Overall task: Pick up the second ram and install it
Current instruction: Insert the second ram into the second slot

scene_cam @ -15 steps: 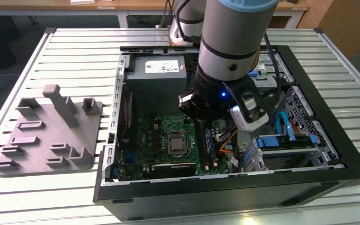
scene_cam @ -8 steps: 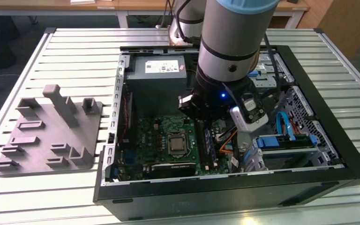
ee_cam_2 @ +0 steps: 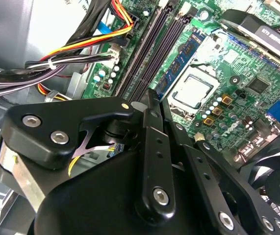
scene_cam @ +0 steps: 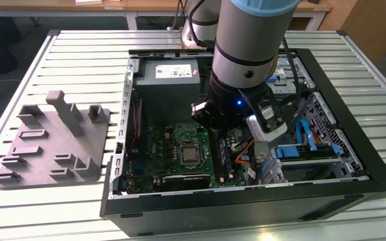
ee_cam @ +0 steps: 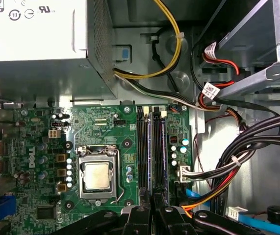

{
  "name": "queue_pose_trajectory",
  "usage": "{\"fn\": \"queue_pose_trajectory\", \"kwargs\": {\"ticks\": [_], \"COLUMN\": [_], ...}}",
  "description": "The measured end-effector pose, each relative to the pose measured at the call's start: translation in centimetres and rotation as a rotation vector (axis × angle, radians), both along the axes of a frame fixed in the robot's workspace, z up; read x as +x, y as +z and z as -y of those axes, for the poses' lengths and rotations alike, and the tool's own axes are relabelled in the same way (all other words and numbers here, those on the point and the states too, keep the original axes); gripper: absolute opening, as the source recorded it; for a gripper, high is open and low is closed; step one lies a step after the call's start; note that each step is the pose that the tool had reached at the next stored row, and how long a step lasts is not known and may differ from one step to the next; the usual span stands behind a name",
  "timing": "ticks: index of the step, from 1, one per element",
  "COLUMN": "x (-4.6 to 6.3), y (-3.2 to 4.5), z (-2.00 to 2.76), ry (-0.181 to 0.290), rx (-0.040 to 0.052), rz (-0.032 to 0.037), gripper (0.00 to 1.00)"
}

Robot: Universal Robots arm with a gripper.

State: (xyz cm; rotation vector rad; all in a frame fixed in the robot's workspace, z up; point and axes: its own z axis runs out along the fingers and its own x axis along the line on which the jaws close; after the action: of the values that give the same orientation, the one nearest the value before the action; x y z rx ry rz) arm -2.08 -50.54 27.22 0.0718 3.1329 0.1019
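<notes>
- Exterior view: my arm [scene_cam: 247, 45] reaches down into the open computer case [scene_cam: 354, 165], which lies on the slatted surface [scene_cam: 79, 55]. My pincer [scene_cam: 221, 131] is low over the green motherboard [scene_cam: 173, 145], just at the black memory slots [scene_cam: 221, 155].
- In the first wrist view, the slots [ee_cam: 152, 147] run side by side, beside the processor socket [ee_cam: 96, 175]. Above the slots is a thin dark stick with a bluish tint, the second ram [ee_cam: 149, 147]; it is not seated in a slot.
- My pincer [ee_cam: 152, 215] is right at the near end of these slots. The fingers [ee_cam: 139, 219] stand close together and pinch the ram.
- In the second wrist view, the black linkage of the pincer [ee_cam_2: 152, 105] points at the slots [ee_cam_2: 149, 54].
- A grey fixture block [scene_cam: 52, 140] rests on the surface, at the exterior view's left, well apart from the case.
</notes>
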Motion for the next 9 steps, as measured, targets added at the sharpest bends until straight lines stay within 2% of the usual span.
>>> {"fn": "queue_pose_trajectory", "kwargs": {"ticks": [9], "x": [0.0], "y": [-0.24], "z": [0.0], "ry": [0.0], "rx": [0.0], "rz": [0.0], "gripper": [0.14]}}
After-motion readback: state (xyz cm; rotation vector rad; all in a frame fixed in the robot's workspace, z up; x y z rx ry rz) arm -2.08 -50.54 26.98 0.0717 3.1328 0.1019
